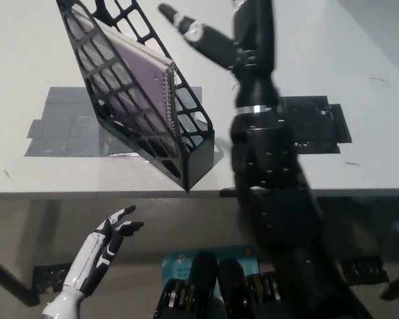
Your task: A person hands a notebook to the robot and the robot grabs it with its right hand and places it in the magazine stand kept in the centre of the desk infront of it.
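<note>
The purple spiral notebook [136, 80] stands inside the magazine stand [186, 156]. My right robot hand [236, 36] hovers released beside it; a careless retreat could tip the stand. Left robot hand [116, 229] rests open below the surface [332, 166].

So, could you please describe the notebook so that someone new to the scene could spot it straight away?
Start at the white desk and find the black lattice magazine stand near its front edge. The notebook leans inside it: purple-covered, with a metal spiral along its edge, the only coloured thing there.
</note>
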Robot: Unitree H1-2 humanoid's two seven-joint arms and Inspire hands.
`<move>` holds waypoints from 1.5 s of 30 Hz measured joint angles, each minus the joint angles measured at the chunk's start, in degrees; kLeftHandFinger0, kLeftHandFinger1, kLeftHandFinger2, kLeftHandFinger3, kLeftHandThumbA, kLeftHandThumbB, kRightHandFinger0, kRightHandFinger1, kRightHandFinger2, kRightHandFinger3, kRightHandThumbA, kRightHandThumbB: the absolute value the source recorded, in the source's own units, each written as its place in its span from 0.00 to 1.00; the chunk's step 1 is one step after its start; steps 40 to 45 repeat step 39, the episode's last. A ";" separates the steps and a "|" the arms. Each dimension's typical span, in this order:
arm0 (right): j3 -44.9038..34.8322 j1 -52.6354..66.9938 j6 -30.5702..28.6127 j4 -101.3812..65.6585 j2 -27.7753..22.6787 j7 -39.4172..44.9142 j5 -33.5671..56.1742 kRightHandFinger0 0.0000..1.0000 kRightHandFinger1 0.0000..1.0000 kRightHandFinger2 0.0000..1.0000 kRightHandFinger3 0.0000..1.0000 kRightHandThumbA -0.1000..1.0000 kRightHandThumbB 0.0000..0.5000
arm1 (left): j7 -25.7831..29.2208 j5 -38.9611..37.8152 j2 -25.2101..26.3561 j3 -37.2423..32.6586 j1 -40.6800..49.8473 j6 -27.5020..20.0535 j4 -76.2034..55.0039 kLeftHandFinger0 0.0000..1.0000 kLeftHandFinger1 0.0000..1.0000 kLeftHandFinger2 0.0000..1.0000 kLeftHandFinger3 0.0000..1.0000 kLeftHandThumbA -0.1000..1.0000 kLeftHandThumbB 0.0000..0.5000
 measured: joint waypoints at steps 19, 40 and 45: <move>0.35 26.90 7.02 -35.53 -17.44 4.37 1.07 1.00 1.00 1.00 1.00 1.00 0.86 | 0.00 -0.73 -0.45 -0.02 1.54 0.04 0.12 1.00 1.00 1.00 1.00 1.00 1.00; 7.49 57.20 3.85 -23.36 -21.23 16.05 6.28 1.00 1.00 1.00 1.00 1.00 0.70 | 0.17 -3.86 -0.77 2.11 5.22 -0.13 0.25 1.00 1.00 1.00 1.00 1.00 1.00; 7.49 57.20 3.85 -23.36 -21.23 16.05 6.28 1.00 1.00 1.00 1.00 1.00 0.70 | 0.17 -3.86 -0.77 2.11 5.22 -0.13 0.25 1.00 1.00 1.00 1.00 1.00 1.00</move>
